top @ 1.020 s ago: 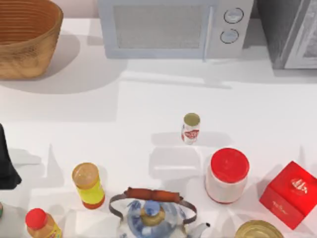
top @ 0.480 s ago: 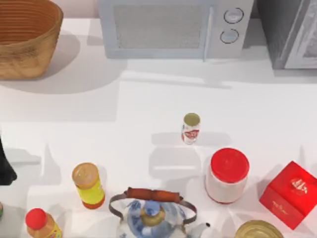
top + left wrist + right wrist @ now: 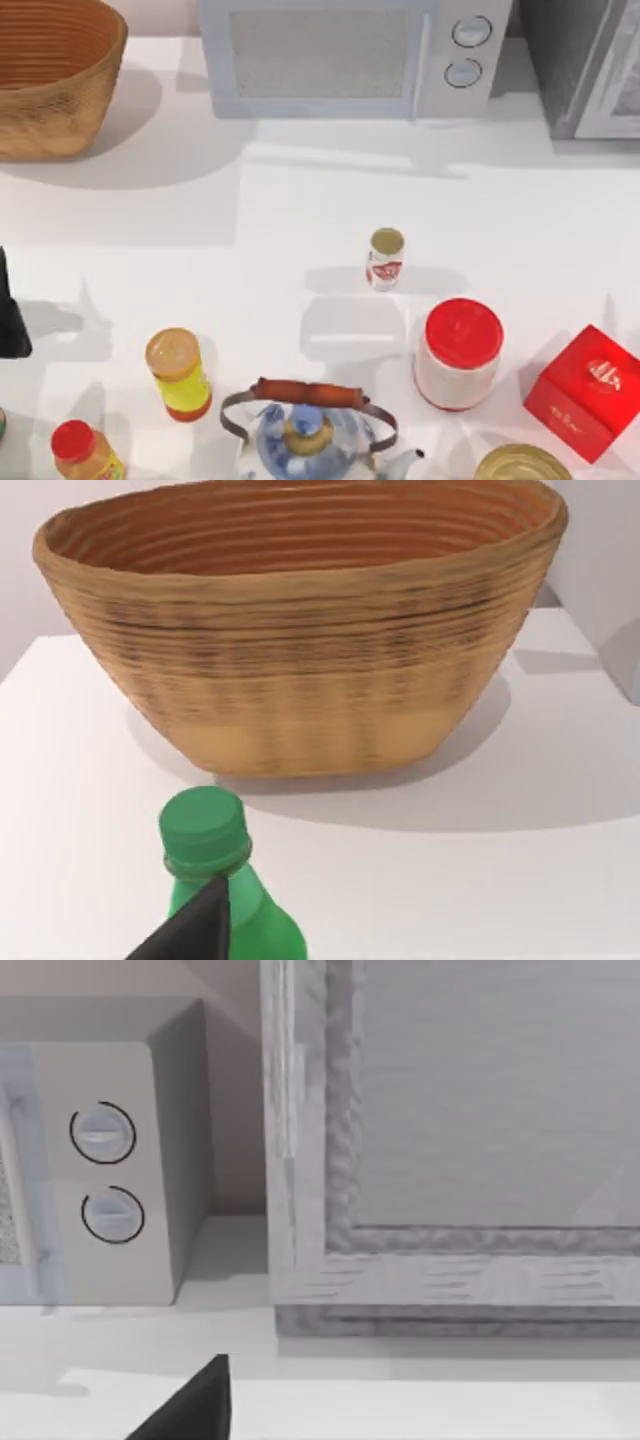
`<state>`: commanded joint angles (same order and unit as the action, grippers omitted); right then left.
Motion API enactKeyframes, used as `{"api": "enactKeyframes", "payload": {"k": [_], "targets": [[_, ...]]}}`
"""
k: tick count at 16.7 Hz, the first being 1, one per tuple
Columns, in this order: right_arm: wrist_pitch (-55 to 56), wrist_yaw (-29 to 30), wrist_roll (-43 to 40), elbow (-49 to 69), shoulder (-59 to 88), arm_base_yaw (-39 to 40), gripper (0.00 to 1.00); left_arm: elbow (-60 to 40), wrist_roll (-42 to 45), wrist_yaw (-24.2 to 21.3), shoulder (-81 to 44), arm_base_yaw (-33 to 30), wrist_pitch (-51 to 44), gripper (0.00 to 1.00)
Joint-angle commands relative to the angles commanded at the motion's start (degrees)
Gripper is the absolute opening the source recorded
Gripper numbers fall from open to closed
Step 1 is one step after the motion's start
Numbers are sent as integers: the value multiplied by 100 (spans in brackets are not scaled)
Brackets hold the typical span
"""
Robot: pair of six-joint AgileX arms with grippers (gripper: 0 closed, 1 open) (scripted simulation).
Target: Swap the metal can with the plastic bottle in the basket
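Wicker, tin and plastic: your three task items sit well apart on the white table (image 3: 300, 200).

You see the microwave (image 3: 350, 55) along the far edge, largest of all, and the basket (image 3: 55, 75) in the far left corner; in the left wrist view that basket (image 3: 300, 640) stands upright just beyond a green bottle (image 3: 215, 880). Your left arm (image 3: 10, 315) shows as a dark shape at the left edge, and you cannot tell how either gripper's fingers stand. Next in size come the teapot (image 3: 305, 430), the white jar with red lid (image 3: 460, 352) and the red box (image 3: 585, 392). The metal can (image 3: 520, 464) sits at the near edge, just right of the teapot's spout. A small can (image 3: 385, 258) stands upright mid-table, beyond the jar.
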<state>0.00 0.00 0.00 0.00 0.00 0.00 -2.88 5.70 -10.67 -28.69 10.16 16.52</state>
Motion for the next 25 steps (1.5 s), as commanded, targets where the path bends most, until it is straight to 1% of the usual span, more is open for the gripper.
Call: {"api": "enactKeyframes", "payload": {"k": [5, 13, 15, 18, 21, 23, 25], "targets": [[0, 0, 0, 0, 0, 0, 100, -64, 130, -440, -1511, 635, 753, 100], [0, 0, 0, 0, 0, 0, 100, -268, 634, -1340, -3972, 1451, 2079, 100], [0, 0, 0, 0, 0, 0, 100, -336, 718, -1516, -4421, 1643, 2387, 100], [0, 0, 0, 0, 0, 0, 100, -387, 743, -1643, -4703, 1804, 2620, 100], [0, 0, 0, 0, 0, 0, 100, -387, 743, -1643, -4703, 1804, 2620, 100], [0, 0, 0, 0, 0, 0, 100, -373, 736, -1626, -4701, 1776, 2619, 100], [0, 0, 0, 0, 0, 0, 100, -501, 676, -1516, -4887, 1660, 2750, 100]]}}
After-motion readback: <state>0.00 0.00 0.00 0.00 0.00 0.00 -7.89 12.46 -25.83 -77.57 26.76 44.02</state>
